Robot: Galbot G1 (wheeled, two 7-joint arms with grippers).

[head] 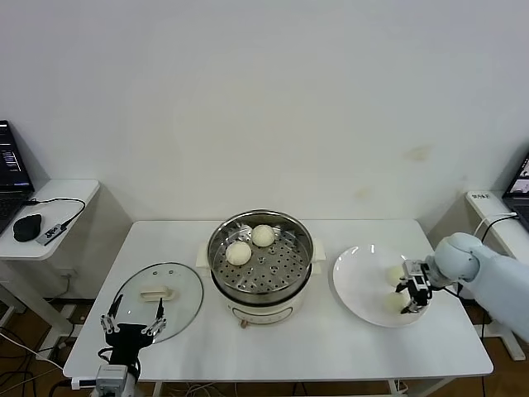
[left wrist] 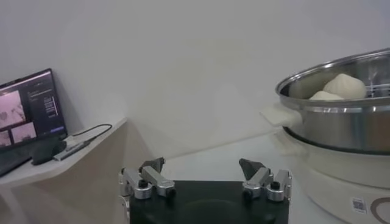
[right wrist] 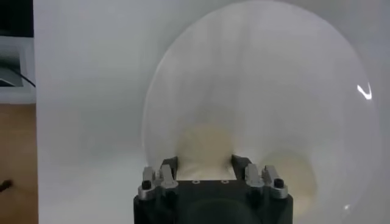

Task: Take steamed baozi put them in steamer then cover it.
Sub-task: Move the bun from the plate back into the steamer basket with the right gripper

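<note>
Head view: the right hand (head: 414,293) is working over the plate (head: 355,285) on the counter (head: 331,347), its fingers closing around one bun (head: 395,303) while a second bun (head: 395,272) is sitting just beside it. The steamer (head: 262,263) is lying to that hand's left, mid-counter, already holding two buns (head: 251,244). Neither arm is plainly the nearer one. The left hand (head: 131,324) is waiting open at the counter's near left edge, just short of the glass lid (head: 157,291).

Left wrist view: the open fingers (left wrist: 149,176) are pointing past the steamer (left wrist: 341,122); a small label (left wrist: 359,206) on its base is not readable.

Right wrist view: the fingers (right wrist: 239,164) are flanking the bun (right wrist: 206,146) on both sides, touching or nearly so; the grip is looking almost set, so I judge lifting leftward comes next. No writing is showing.
</note>
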